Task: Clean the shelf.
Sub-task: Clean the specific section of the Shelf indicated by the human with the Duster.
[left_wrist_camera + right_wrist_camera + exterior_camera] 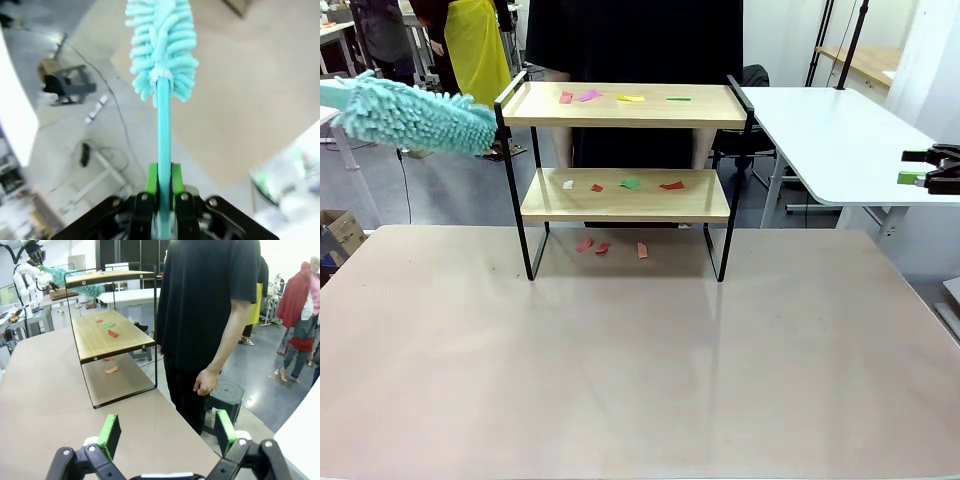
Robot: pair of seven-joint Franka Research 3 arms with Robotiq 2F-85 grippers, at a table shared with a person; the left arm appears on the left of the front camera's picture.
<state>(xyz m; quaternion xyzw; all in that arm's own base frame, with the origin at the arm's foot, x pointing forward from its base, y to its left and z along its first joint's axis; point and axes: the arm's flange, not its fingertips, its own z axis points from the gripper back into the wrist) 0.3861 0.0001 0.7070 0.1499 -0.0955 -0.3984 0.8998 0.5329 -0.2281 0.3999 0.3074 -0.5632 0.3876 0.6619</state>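
The shelf [620,200] stands at the table's far middle: two light wooden boards in a thin black frame. Small coloured paper scraps lie on its top board [630,98], on its lower board [631,184] and on the table under it [603,247]. A fluffy teal duster [415,118] comes in from the left, its tip just beside the top board's left end. My left gripper [164,181] is shut on the duster's thin handle [163,130]. Off the table's right side, my right gripper [167,432] hangs open with nothing between its green pads [110,432].
A person in a black shirt [210,310] stands close behind the shelf, one hand [205,382] hanging down. A white table [830,130] stands at the back right. The near half of the beige table [640,370] is bare.
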